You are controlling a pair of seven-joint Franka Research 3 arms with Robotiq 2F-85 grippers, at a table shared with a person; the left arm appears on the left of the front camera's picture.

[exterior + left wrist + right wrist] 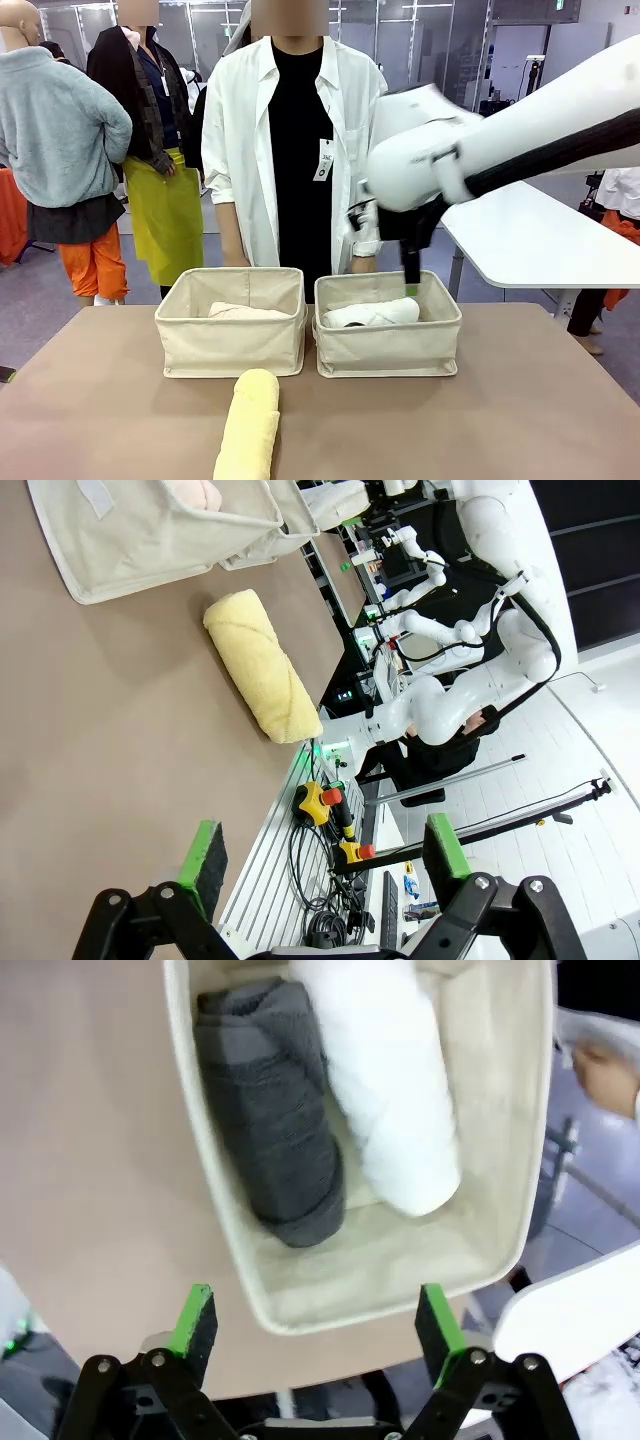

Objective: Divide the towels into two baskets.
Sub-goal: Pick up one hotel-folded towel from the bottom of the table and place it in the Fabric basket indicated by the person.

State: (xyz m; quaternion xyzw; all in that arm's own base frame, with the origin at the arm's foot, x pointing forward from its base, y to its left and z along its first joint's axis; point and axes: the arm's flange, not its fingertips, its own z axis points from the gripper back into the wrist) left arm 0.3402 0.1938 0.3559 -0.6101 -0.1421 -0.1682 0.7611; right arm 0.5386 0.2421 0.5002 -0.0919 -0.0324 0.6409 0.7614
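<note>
Two beige baskets stand side by side on the table. The left basket (230, 345) (150, 540) holds the pale pink towel (245, 311) (195, 490). In the right basket (390, 350) (350, 1310) the white towel (370, 313) (390, 1080) lies beside the dark grey towel (280, 1110). The yellow towel (248, 425) (262, 665) lies on the table in front of the baskets. My right gripper (410, 285) (315, 1320) hangs open and empty above the right basket's right part. My left gripper (325, 850) is open and empty, well back from the yellow towel.
A person in a white shirt stands right behind the baskets, one hand (610, 1075) near the right basket's far side. A white table (540, 240) stands at the back right. The brown tabletop (500, 420) is bare around the yellow towel.
</note>
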